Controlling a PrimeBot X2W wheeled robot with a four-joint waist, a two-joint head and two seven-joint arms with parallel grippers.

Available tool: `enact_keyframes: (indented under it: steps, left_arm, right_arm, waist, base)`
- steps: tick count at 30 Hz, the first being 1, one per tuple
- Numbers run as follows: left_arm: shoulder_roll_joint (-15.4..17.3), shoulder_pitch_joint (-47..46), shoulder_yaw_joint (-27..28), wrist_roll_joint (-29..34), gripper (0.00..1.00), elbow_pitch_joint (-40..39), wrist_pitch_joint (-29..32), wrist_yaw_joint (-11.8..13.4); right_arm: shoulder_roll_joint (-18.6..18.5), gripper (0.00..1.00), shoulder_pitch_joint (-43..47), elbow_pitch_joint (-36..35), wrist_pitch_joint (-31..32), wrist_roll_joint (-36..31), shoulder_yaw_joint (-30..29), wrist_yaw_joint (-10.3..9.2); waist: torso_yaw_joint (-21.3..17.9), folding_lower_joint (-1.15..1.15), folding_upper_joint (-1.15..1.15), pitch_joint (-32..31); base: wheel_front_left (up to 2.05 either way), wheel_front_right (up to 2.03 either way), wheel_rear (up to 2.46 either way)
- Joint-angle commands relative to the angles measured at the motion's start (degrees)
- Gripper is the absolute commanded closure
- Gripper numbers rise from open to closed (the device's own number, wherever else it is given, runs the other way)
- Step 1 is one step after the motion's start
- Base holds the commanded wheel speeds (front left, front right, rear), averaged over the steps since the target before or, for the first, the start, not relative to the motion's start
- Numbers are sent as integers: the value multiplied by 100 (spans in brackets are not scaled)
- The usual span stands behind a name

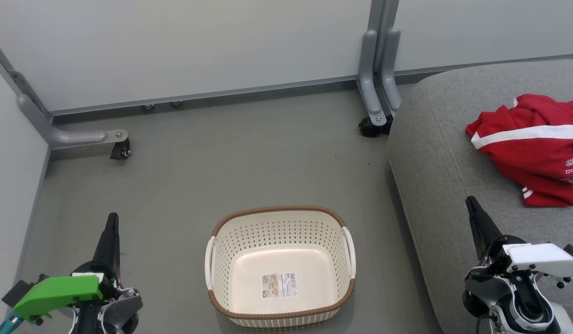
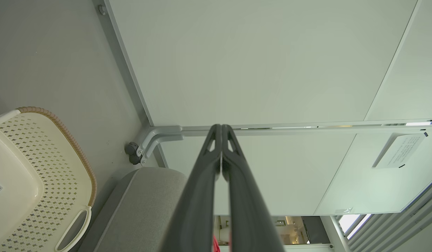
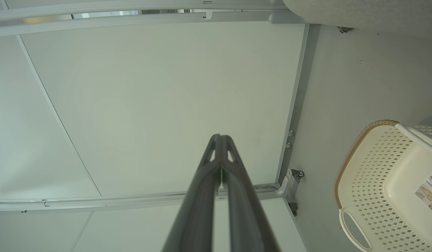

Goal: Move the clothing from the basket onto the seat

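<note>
Clothing (image 1: 534, 153) lies crumpled on the seat (image 1: 434, 157). It looks soft, light and floppy, so any bunched fold should give a hold. The basket (image 1: 279, 211) stands empty on the floor (image 1: 221, 153) between the left claw (image 1: 112, 217) and right claw (image 1: 470, 200), both pinched closed on nothing. The partition feet (image 1: 372, 123) stand well behind, and nothing blocks the way.

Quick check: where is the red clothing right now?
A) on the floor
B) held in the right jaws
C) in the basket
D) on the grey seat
D: the clothing lies crumpled on the seat, while the basket has just its label sticker inside.
</note>
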Motion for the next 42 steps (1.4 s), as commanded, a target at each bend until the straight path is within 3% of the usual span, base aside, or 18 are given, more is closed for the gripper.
enact_keyframes:
  steps: [1, 42]
  left_arm:
    - [29, -66, 11, -6, 100, -12, 20, -26]
    - [29, -66, 11, -6, 100, -13, 19, -26]
  right_arm:
    - [-2, 100, -32, 10, 13, 26, -10, 2]
    - [1, 100, -33, 10, 18, 19, -15, 2]
  waist:
    - [0, 0, 0, 0]
    - [0, 0, 0, 0]
  base:
    - [0, 0, 0]
    - [0, 0, 0]
